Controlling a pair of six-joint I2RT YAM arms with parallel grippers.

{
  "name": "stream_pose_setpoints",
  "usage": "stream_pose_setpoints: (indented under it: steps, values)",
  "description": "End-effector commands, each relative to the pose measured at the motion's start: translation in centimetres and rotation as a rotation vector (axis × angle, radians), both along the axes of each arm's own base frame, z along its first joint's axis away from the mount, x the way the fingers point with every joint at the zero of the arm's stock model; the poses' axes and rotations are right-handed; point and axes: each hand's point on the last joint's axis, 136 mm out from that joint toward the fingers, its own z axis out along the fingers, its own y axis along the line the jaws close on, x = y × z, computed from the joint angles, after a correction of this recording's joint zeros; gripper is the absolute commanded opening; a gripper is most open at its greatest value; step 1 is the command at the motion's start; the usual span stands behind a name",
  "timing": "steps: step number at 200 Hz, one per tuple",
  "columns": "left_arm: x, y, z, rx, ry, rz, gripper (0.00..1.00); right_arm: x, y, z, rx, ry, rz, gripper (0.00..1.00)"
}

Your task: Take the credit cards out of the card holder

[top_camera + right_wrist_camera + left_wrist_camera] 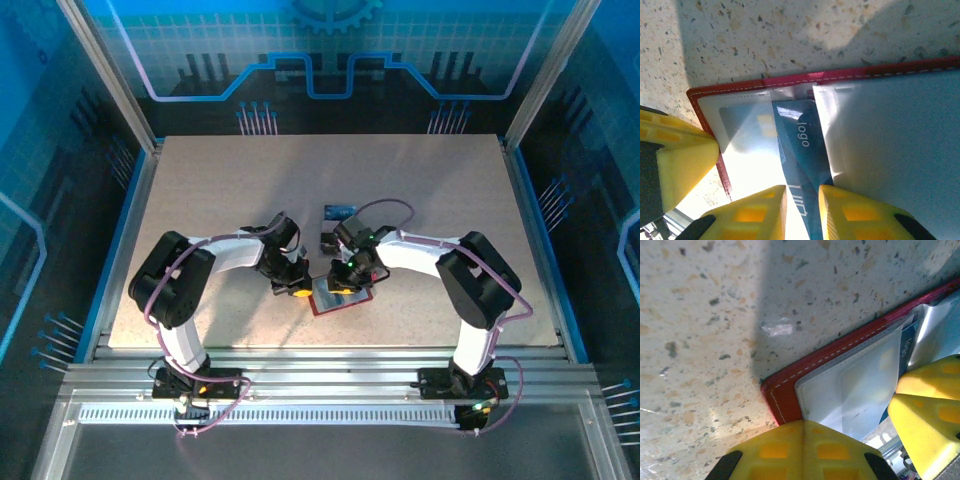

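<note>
Over the open card holder (pixel 335 300) both arms bent inward — right jaws (pixel 801 207) part open over blue card (pixel 800 150), left jaws (pixel 805 450) pressed together

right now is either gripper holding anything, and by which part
The right gripper is part open over, not holding, the near end of a blue card sticking out of the open red card holder. The left gripper presses on the holder's corner, fingers together.

Top cam looking down from high behind arms; both wrist cams sitting close, sharing card holder (pixel 340 298) corner
</note>
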Motion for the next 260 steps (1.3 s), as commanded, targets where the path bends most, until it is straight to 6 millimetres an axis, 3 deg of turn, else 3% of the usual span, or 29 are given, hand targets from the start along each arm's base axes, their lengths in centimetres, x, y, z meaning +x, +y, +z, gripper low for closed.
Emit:
stream_pose_setpoints:
  steps: [1,54,92,126,159,204,260]
  values:
    - [-1.1,1.6,-1.4,0.076,0.035,-0.004,0.0,-1.0,-1.1,-0.6,-0.085,0.022,0.02,0.24]
    - [0.3,2.2,-0.7,0.091,-0.001,-0.009,0.0,-0.4,0.9,2.1,0.116,0.006,-0.029,0.26]
    - [1.6,1.8,0.4,0.087,-0.032,-0.023,0.0,-0.1,0.8,2.3,0.169,0.016,-0.059,0.26]
    - [2.5,0.7,3.1,0.034,-0.087,-0.022,0.0,0.1,0.8,2.6,0.195,0.016,-0.071,0.26]
    - [2.2,-0.3,4.8,-0.002,-0.103,-0.017,0.0,0.3,0.6,2.2,0.2,0.027,-0.067,0.26]
    - [0.2,-1.3,3.2,0.0,-0.049,-0.036,0.0,0.7,0.4,1.6,0.196,0.036,-0.062,0.26]
    - [-1.4,-0.8,0.6,0.045,0.004,-0.055,0.0,0.5,0.5,0.5,0.198,0.063,-0.047,0.26]
